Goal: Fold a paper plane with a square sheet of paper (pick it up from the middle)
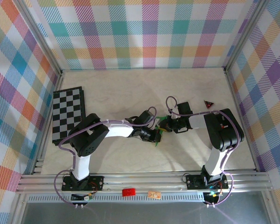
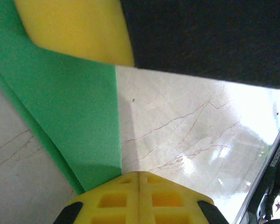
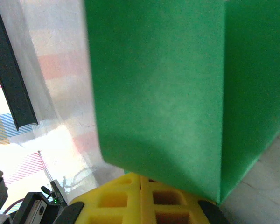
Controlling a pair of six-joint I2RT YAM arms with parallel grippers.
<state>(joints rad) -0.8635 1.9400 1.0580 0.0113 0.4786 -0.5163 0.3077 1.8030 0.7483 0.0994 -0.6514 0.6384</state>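
Note:
The square sheet of paper (image 1: 160,133) is bright green and folded into layers; whether it has the paper plane's shape I cannot tell. It lies mid-table where both arms meet. In the left wrist view the paper (image 2: 70,112) spreads flat to the left, a long crease along its left side. My left gripper (image 2: 139,175) (image 1: 157,135) is shut, its jaws meeting on the paper's edge. The right gripper's yellow finger (image 2: 79,32) rests on the paper. My right gripper (image 3: 140,176) (image 1: 168,124) is shut, and the paper (image 3: 158,84) rises over its tips and hides them.
A black-and-white chessboard (image 1: 69,115) lies at the left wall. A small red-and-black triangle (image 1: 208,104) sits at the right, behind the right arm. A red piece (image 1: 129,192) lies on the front rail. Plaid walls enclose three sides.

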